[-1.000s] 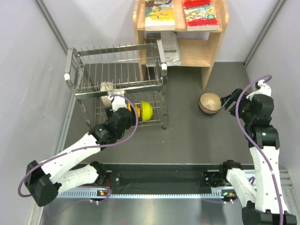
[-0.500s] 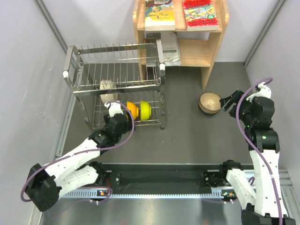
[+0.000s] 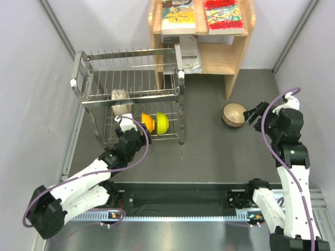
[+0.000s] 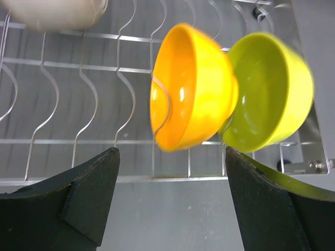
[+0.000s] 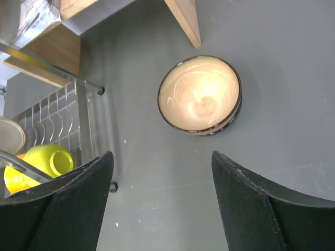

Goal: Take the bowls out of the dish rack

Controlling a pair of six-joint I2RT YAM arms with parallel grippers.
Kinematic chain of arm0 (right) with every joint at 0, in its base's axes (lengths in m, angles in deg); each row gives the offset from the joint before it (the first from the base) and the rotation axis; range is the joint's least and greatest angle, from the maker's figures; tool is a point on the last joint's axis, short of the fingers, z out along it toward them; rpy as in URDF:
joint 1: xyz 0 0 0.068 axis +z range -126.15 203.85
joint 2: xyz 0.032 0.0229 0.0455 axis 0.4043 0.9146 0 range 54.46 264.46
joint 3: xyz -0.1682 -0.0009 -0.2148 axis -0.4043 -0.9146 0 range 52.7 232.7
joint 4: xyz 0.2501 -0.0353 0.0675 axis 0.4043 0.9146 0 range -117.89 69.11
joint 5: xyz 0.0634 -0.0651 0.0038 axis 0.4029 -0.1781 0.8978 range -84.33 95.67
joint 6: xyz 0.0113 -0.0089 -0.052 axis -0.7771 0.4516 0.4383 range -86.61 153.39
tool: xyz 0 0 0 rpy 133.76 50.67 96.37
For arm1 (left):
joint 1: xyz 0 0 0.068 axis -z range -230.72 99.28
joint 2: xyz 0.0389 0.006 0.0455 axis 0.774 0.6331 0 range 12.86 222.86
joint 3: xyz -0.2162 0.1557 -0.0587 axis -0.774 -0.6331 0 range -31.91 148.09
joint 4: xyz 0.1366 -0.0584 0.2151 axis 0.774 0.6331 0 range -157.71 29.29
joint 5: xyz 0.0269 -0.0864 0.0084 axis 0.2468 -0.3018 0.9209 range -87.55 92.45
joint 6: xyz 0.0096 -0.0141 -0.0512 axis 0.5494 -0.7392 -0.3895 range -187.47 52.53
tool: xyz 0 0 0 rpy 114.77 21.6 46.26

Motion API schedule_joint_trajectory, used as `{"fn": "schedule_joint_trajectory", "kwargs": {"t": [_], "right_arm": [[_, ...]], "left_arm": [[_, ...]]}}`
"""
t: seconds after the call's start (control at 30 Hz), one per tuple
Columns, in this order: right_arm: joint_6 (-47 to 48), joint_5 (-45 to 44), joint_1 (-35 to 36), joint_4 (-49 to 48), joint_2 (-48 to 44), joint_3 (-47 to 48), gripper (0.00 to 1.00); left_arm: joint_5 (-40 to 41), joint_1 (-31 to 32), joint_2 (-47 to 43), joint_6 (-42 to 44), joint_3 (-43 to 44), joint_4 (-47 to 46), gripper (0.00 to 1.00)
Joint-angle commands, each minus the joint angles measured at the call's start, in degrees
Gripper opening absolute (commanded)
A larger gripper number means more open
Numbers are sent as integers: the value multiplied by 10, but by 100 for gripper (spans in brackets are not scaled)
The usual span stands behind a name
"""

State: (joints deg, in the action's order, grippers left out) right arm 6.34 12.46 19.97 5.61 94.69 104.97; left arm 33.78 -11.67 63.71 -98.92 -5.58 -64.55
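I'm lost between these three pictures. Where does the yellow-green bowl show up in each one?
Top view: the yellow-green bowl is left of centre, standing on edge in the dish rack.
Left wrist view: upper right, large.
Right wrist view: lower left, small.
Shared landmark: the orange bowl right beside it in every view.

No text can be read. The yellow-covered book (image 3: 178, 16) and the red-covered book (image 3: 222, 14) beside it, both on top of the wooden bookshelf (image 3: 238, 52), carry print too small and blurred to make out.
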Motion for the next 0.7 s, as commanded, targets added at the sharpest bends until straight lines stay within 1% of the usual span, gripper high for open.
{"fn": "schedule_joint_trajectory", "kwargs": {"t": [0.0, 0.2, 0.27, 0.3, 0.37, 0.43, 0.53, 0.63, 0.67], "right_arm": [[12, 5, 0, -28, -5, 3, 75], [21, -4, 0, -33, -4, -7, 75], [30, -8, 0, -32, -1, -8, 75], [31, -9, 0, -31, -1, -8, 75], [38, -17, 0, -29, -1, -9, 75], [39, -20, 1, -29, -2, -14, 75], [38, -16, 0, -31, 0, -16, 75], [38, -13, 0, -33, 5, -15, 75], [38, -13, 0, -34, 6, -16, 75]], "left_arm": [[8, -2, 39, 55, 1, -89, 86], [-19, -7, 101, 98, 0, -169, 85], [-31, -14, 115, 121, -10, -215, 84], [-53, -21, 118, 130, -15, -229, 84], [-66, -27, 127, 134, -30, -272, 84], [-79, -31, 130, 135, -42, -291, 83], [-98, -31, 130, 130, -59, -324, 78], [-116, -32, 123, 128, -71, -342, 68], [-122, -31, 121, 132, -73, -346, 62]]}}
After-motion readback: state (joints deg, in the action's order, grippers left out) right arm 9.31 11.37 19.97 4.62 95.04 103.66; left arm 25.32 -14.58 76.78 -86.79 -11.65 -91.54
